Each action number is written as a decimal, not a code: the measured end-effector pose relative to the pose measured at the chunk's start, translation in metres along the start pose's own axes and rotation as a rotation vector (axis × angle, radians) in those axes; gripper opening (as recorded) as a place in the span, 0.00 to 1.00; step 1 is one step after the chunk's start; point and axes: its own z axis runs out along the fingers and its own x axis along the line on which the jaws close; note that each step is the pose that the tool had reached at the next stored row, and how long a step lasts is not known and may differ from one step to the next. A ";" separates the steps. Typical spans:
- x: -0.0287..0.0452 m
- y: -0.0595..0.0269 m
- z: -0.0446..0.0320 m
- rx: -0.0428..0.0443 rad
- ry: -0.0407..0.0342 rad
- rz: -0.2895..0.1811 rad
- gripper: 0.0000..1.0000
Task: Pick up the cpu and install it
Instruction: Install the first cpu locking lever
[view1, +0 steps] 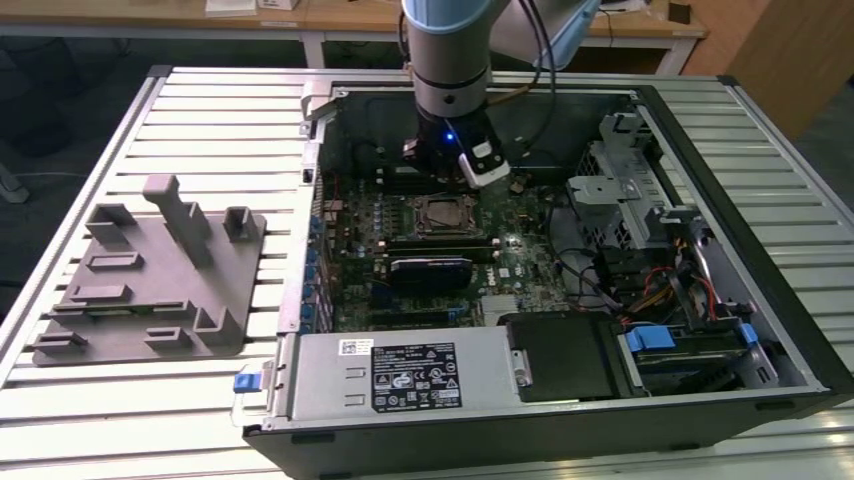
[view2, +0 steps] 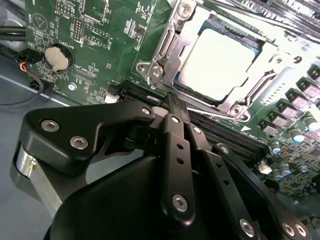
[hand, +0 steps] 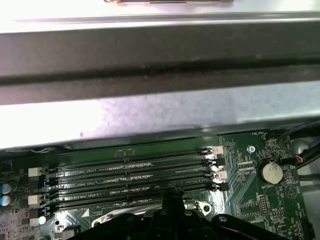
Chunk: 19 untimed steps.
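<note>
End effector (view2: 172, 102) fingers together, holding nothing — the cpu (view2: 220, 62) already sits in the socket frame (view2: 170, 47) just beyond its tips, seated flat, apparently released.

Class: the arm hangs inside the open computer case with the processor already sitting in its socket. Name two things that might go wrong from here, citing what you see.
1. The hand, fingers closed and empty, sits just beside the cpu over the memory slots; a small drift might scrape them.
2. The socket frame appears unlatched, so a knock might unseat the cpu.
</note>
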 end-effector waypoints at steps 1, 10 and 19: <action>0.0003 0.0003 0.0000 -0.0006 0.0001 0.000 0.11; 0.0030 0.0035 0.0006 -0.0051 0.0007 0.001 0.11; 0.0046 0.0070 0.0015 -0.0065 0.0006 0.001 0.11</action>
